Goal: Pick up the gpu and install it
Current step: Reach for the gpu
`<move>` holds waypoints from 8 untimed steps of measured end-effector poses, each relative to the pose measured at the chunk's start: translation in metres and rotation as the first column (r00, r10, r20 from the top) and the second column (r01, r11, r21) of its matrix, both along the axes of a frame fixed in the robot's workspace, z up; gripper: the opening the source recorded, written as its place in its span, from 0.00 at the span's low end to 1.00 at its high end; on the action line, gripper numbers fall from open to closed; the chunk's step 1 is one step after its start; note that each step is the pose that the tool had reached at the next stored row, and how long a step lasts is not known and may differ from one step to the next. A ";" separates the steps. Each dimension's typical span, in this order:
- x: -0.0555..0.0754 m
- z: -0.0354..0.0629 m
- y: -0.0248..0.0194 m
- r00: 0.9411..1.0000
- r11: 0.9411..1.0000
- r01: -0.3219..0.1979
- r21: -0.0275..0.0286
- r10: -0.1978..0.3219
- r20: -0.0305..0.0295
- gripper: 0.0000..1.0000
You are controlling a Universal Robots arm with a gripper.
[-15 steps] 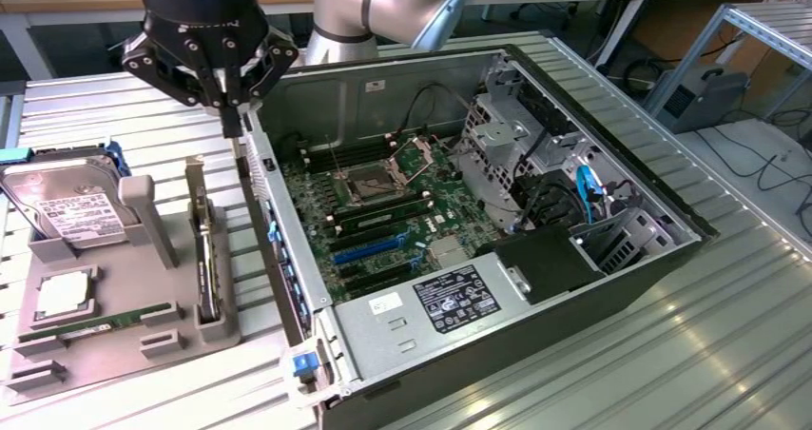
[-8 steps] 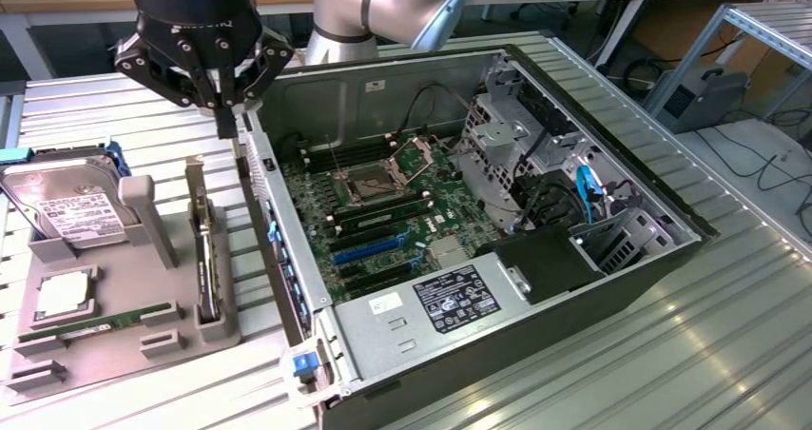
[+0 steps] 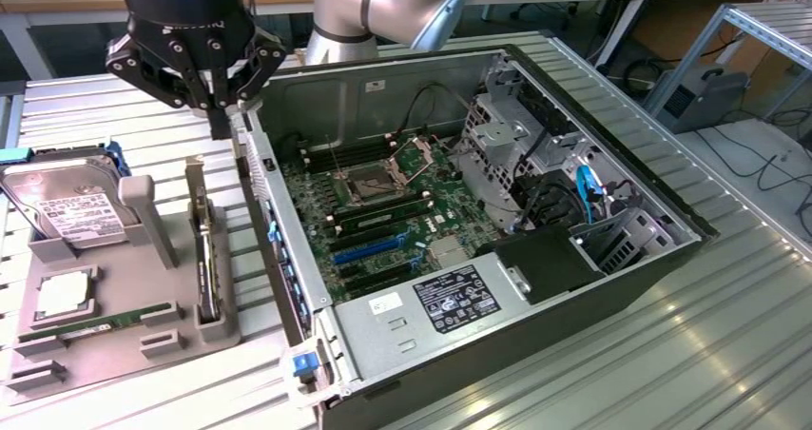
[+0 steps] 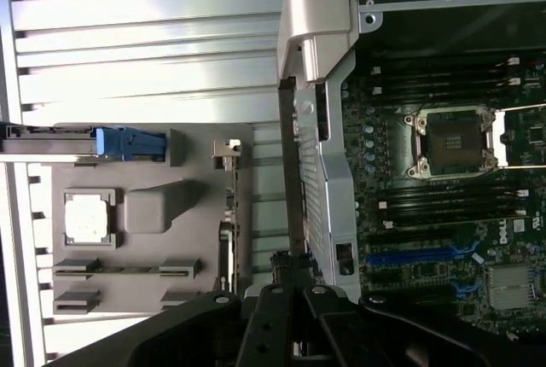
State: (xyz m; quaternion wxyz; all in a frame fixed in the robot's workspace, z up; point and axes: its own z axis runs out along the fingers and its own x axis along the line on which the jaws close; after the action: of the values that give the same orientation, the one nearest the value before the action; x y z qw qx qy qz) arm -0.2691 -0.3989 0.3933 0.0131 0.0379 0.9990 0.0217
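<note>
We are hovering our gripper [image 3: 221, 116], fingers pressed together and empty, over the open computer case's [image 3: 406, 330] edge. The gpu [image 3: 201, 249] is standing on edge in the grey holder [image 3: 152, 221] alongside, lengthwise parallel to that edge, nearer the exterior camera.

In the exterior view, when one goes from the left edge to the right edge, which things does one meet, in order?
hard drive → gpu, standing on edge in the grey holder → CPU socket → blue cable

Ribbed metal table [image 3: 634, 382] carries grey parts tray [image 3: 121, 352] and open computer case [image 3: 546, 340].
</note>
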 end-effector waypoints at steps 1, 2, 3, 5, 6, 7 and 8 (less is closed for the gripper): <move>-0.001 0.0000 0.0000 1.000 1.000 0.000 0.000 0.000 0.000 0.11; -0.001 0.0000 0.0000 1.000 1.000 0.000 0.000 0.000 0.000 0.11; -0.003 0.0000 0.0000 1.000 1.000 0.000 0.000 0.000 0.000 0.11; -0.004 0.0000 0.0000 1.000 1.000 0.000 0.000 0.000 0.000 0.11; -0.005 0.0000 0.0000 1.000 1.000 0.000 0.000 0.000 0.000 0.11; -0.005 0.0000 0.0000 1.000 1.000 0.000 0.000 0.000 0.000 0.11; -0.006 0.0000 0.0000 1.000 1.000 0.000 0.000 0.000 0.000 0.11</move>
State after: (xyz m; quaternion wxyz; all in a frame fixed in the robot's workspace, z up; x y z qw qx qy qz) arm -0.2749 -0.3990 0.3933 0.0131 0.0378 0.9990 0.0217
